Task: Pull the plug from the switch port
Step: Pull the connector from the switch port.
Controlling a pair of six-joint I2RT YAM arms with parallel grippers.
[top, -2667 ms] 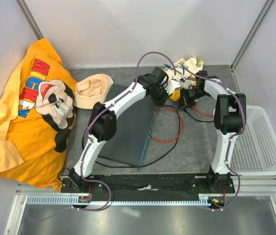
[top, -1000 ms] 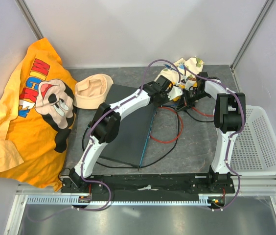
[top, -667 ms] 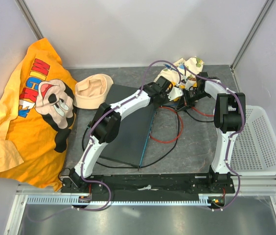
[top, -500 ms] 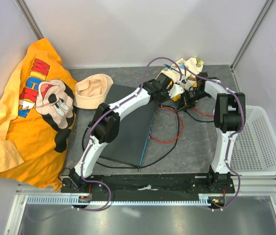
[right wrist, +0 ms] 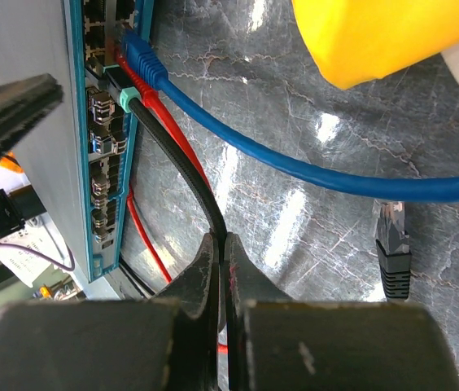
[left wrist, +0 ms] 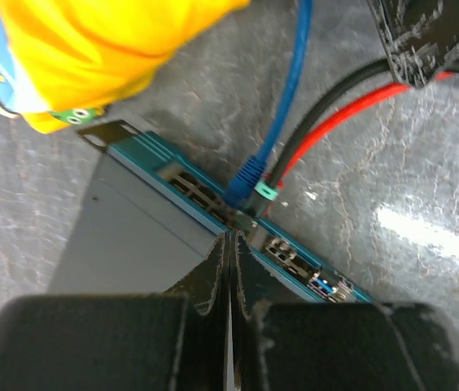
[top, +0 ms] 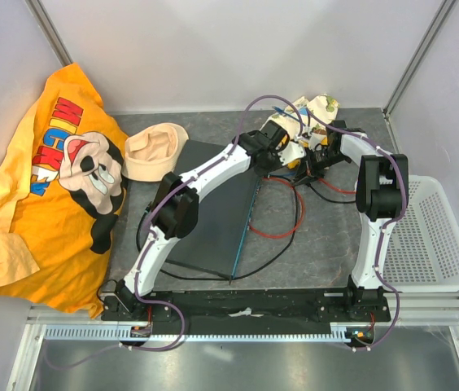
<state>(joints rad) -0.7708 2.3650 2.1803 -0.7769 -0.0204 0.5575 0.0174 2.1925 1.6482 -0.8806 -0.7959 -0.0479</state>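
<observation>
The switch (top: 221,228) lies flat in the middle of the table, and its teal port edge (left wrist: 172,171) runs diagonally through the left wrist view. At the far end of that edge a blue plug (left wrist: 246,173), a black cable with a green boot (left wrist: 267,192) and a red cable sit side by side in ports. My left gripper (left wrist: 229,238) is shut and empty, its tips on the top of the switch just behind those plugs. My right gripper (right wrist: 220,240) is shut on the black cable (right wrist: 182,167) a short way out from its green-booted plug (right wrist: 128,99).
A loose black plug (right wrist: 392,244) lies on the grey mat to the right of my right gripper. The blue cable (right wrist: 295,167) runs past a yellow cloth toy (right wrist: 392,32). An orange T-shirt (top: 59,179), a beige cap (top: 155,151) and a white mesh basket (top: 437,236) flank the switch.
My left arm has turned its shut gripper a little by the plugs. The right arm and the cables have hardly moved.
</observation>
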